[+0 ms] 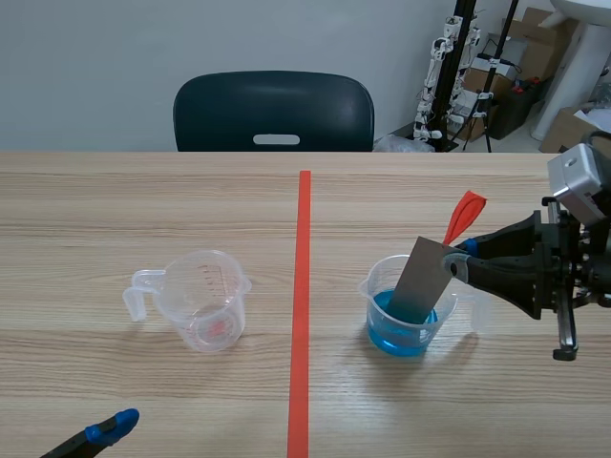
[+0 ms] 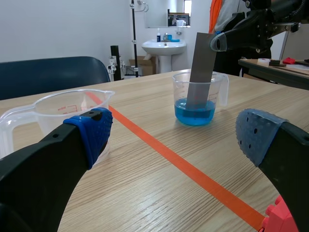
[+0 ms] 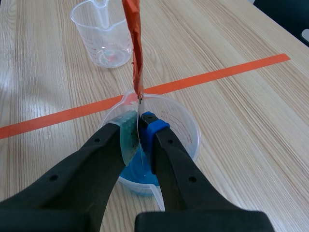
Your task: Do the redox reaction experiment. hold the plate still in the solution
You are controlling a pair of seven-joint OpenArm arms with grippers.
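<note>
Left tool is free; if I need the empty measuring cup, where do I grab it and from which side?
Grip the empty measuring cup by its handle, which juts out on the side away from the orange tape line. Probably bring the open left tool in from that outer side, level, since the cup stands upright.

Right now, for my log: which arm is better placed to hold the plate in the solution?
Right: the right gripper is shut on the plate, dipped in the solution; the left gripper is open.
</note>
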